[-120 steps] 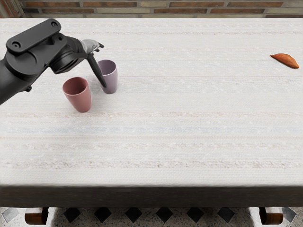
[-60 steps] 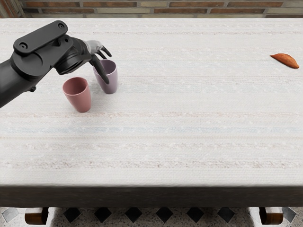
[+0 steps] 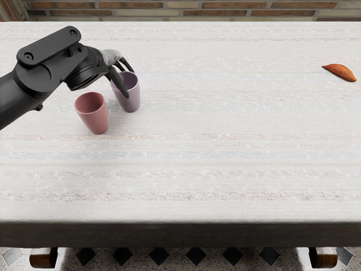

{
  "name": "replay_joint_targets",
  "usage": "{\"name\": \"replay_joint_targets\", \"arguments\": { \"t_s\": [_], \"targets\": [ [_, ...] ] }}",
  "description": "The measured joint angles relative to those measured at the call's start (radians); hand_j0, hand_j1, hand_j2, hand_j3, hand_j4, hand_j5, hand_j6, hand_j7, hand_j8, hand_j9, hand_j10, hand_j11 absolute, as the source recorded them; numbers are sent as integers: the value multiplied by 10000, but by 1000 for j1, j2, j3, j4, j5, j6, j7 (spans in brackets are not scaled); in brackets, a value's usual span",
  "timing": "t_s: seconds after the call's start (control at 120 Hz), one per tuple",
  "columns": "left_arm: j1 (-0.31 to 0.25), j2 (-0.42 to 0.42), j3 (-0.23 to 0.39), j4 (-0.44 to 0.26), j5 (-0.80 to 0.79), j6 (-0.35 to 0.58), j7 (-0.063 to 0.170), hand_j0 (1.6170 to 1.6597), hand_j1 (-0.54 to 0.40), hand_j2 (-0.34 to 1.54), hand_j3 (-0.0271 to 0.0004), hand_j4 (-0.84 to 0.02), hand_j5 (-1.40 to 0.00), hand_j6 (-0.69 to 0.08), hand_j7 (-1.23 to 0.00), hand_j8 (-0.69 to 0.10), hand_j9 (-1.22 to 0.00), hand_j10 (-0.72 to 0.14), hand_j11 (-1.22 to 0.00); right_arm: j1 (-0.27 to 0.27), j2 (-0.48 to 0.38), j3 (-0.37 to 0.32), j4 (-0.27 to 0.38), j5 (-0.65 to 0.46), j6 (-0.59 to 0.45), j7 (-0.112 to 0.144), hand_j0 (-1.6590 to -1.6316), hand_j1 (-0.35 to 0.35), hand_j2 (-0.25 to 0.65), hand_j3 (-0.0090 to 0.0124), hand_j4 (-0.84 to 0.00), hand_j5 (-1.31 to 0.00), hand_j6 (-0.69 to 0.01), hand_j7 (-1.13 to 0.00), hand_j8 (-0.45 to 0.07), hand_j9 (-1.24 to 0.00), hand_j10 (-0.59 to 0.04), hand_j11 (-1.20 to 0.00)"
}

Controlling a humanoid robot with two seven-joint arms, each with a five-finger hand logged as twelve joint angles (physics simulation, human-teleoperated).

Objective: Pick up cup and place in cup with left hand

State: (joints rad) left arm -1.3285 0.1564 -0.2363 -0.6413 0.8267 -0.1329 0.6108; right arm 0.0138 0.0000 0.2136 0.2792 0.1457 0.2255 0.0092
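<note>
My left hand [image 3: 126, 79] is at the purple cup [image 3: 132, 100], reaching over its upper left part and hiding some of the rim and side. Whether it grips this cup cannot be made out. The purple cup stands upright on the table. Nearer the front and a little to the left, the pink cup [image 3: 95, 116] is upright too, apart from the hand, with its mouth facing up.
A white patterned cloth covers the table [image 3: 197, 152]. At the far right lies an orange-brown, pointed item [image 3: 340, 72] like a sweet potato. The left forearm spans the table's back left, above and left of the pink cup.
Over the last second my left hand has shifted slightly right and turned about the purple cup. Both cups show little or no movement.
</note>
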Motion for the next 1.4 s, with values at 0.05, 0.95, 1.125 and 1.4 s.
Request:
{"name": "replay_joint_targets", "arguments": {
  "t_s": [0.05, 0.95, 1.125, 1.4],
  "targets": [
    [1, -1, 0, 0, 5, 1, 0, 16576, -1683, 2343, 0, -5059, -5342, -3565, -5612, -3767, -5883, -4664, -5876, 0, 0, 0, 0, 0, 0, 0, -16581, -3489, -2, 0, 0, 0, 4, 0, 2, 0, 1, 0],
    [-2, -24, 102, -4, -13, 110, 0, 16540, -1442, 1597, 0, -3823, -7060, -2371, -6973, -2689, -6843, -4599, -6931, 0, 0, 0, 0, 0, 0, 0, -16581, -3489, -2, 0, 0, 0, 5, 0, 3, 0, 2, 0],
    [-38, 17, 102, -10, -45, 41, 0, 16538, -1273, 1242, 0, -3902, -7293, -2542, -7258, -2770, -7210, -4644, -7255, 0, 0, 0, 0, 0, 0, 0, -16581, -3489, -2, 0, 0, 1, 5, 0, 4, 0, 2, 0],
    [-124, 96, 90, -15, -156, -134, 0, 16525, -815, 589, 0, -4029, -7410, -2582, -7515, -2914, -7511, -4697, -7550, 0, 0, 0, 0, 0, 0, 0, -16581, -3489, -2, 0, 0, 1, 5, 0, 4, 0, 3, 0]
  ]
}}
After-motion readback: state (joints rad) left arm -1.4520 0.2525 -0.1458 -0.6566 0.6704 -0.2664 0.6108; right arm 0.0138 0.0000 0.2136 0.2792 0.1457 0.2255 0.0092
